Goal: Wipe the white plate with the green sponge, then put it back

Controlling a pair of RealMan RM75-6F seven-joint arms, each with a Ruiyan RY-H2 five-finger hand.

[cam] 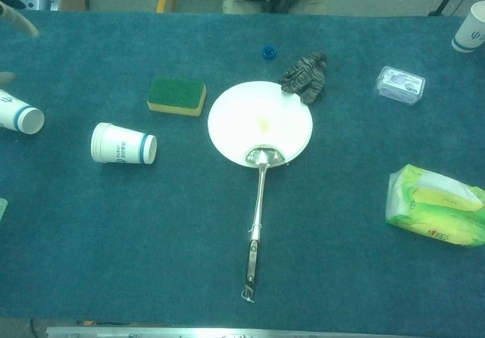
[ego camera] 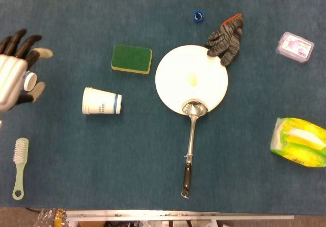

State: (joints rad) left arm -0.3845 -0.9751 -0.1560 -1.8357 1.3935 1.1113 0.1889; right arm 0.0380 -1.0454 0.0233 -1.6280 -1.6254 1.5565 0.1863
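Plate (ego camera: 191,74) — ladle (ego camera: 191,135) bowl and glove (ego camera: 226,38) on rim.

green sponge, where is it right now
The green sponge lies flat on the table in the head view, just left of the white plate and up-right of the toppled paper cup; no hand touches it.

print on cups (ego camera: 102,102), tissue pack (ego camera: 299,141) unreadable

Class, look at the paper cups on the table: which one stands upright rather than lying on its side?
The paper cup at the far right corner, seen only in the chest view, stands upright. The cup beside the sponge and the cup at the left edge lie tipped over.
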